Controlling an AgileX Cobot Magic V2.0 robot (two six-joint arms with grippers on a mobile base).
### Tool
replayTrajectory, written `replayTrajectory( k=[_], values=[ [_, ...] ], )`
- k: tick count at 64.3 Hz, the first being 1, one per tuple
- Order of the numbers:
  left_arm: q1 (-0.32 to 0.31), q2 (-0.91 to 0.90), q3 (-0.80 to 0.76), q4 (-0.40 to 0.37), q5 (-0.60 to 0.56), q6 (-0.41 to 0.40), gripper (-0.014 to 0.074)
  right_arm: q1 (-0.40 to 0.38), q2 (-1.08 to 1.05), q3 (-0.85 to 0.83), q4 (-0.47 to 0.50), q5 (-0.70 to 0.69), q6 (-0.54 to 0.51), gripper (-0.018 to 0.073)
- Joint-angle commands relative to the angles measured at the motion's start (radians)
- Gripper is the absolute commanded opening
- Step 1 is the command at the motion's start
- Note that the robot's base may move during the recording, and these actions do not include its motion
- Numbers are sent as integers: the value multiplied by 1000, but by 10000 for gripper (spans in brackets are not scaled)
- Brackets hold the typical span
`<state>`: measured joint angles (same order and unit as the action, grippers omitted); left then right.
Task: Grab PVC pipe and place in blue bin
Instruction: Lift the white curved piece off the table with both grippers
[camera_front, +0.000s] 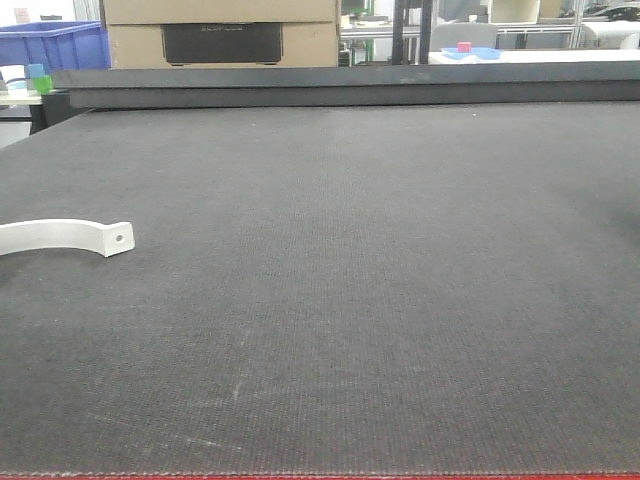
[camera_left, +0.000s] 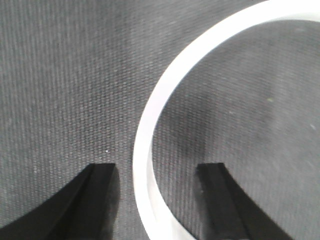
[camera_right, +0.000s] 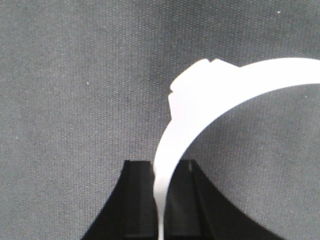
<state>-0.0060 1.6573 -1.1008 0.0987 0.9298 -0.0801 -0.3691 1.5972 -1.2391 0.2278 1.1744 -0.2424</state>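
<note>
1. Jaws of the right gripper (camera_right: 161, 172) stand almost together, clamped on the thin band of the pipe (camera_right: 200, 95). The band rises from between them and bends away to the right. A broader, notched part sits at the top of the bend.
2. Whether that band is lifted or resting on the mat cannot be told.
3. On the left gripper (camera_left: 157, 172) the jaws stand wide apart, one on each side of the pipe (camera_left: 142, 150), and neither seems to touch it. The white arc lies on the dark woven surface and sweeps up to the top right of that view.
4. From the front, the pipe (camera_front: 60, 235) lies flat on the counter (camera_front: 350, 300) at its left edge, roughly midway between the near and far edges. Its squared-off end, pierced by a small hole, points toward the counter's middle.
5. Whether all three views show one and the same piece cannot be told.
6. The blue bin (camera_front: 50, 45) stands beyond the far left corner, well apart from the pipe.
7. A cardboard box (camera_front: 220, 25) stands behind the far edge, just beside the bin.
</note>
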Motion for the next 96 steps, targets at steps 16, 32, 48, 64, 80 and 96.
replayTrajectory(
  k=[16, 32, 48, 64, 80, 96],
  values=[
    [7, 56, -5, 12, -13, -35, 262, 1, -12, -6, -3, -2, -6, -168],
    [7, 93, -4, -5, -15, -60, 213, 1, -12, -6, -3, -2, -6, -168],
    [7, 93, -6, -9, -5, -60, -111, 1, -16, -6, 2, -4, -6, -168],
    [7, 29, -30, -9, 24, -53, -111, 3, -136, -6, 9, -28, -6, -168],
    [0, -204, -30, -6, -113, -50, -111, 3, -298, -6, 20, -150, -6, -168],
    [0, -461, -30, -13, -335, 1, -111, 5, -399, -4, 74, -191, -6, -168]
  ],
)
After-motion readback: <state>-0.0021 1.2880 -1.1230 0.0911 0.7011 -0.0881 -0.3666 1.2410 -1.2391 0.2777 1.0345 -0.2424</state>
